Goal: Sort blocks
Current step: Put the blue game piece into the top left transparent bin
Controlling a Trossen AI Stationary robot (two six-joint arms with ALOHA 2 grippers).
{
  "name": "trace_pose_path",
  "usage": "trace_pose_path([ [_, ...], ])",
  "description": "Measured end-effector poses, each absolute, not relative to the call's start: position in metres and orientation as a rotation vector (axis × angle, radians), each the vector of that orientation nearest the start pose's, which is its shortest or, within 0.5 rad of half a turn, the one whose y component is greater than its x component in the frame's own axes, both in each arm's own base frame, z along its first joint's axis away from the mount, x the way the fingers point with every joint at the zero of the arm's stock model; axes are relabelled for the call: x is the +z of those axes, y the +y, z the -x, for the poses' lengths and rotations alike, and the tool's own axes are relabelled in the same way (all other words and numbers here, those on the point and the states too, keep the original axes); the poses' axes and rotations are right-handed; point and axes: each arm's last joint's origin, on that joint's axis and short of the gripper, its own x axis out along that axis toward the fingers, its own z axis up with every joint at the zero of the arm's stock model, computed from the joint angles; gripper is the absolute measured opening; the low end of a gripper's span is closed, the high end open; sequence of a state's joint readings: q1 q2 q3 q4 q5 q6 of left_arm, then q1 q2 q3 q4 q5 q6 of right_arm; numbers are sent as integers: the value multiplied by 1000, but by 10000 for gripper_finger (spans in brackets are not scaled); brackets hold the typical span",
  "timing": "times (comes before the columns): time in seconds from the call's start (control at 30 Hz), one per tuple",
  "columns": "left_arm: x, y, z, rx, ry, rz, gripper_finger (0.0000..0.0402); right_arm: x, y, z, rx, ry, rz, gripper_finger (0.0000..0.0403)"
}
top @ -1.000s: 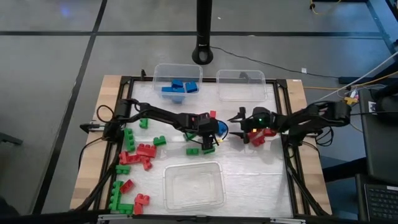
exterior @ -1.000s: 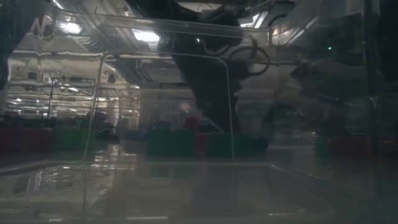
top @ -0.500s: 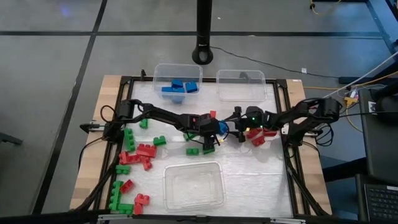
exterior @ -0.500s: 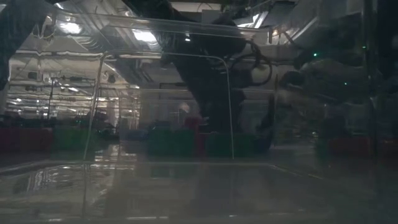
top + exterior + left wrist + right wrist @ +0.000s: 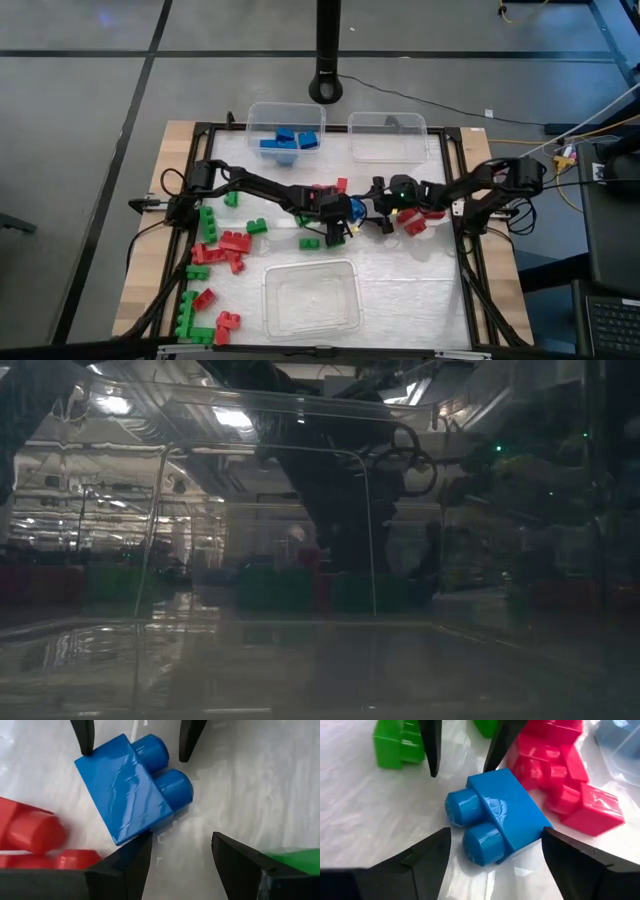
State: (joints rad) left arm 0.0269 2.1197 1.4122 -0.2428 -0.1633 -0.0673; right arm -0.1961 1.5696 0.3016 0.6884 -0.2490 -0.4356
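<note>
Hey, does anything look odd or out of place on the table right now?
Yes. Both grippers sit open around the same blue block at mid-table: the left gripper and the right gripper face each other across it. The block lies tipped on its side, studs pointing sideways, and neither gripper has closed on it.

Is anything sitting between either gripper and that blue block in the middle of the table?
Nothing visible. The blue block lies on its side on the table, with the left gripper and right gripper both open right at it from opposite sides. Red blocks and green ones lie beside it, not between.
</note>
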Motion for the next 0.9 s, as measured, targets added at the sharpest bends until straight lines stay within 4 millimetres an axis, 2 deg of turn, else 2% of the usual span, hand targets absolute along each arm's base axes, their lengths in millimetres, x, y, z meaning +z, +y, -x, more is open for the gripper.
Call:
trace_pose_path([
  [0.27,135,16,-434,239,990,-33,198,112,-29,-220,221,553,269,303],
  [0.4,135,14,-436,237,980,-40,198,129,-30,-220,187,469,308,303],
  [0.47,136,13,-437,223,967,-47,198,131,-31,-221,155,449,319,303],
  [0.67,138,13,-439,210,935,-55,198,128,-33,-219,82,504,309,303],
  [0.9,139,16,-441,208,917,-55,198,120,-33,-222,85,528,291,303],
])
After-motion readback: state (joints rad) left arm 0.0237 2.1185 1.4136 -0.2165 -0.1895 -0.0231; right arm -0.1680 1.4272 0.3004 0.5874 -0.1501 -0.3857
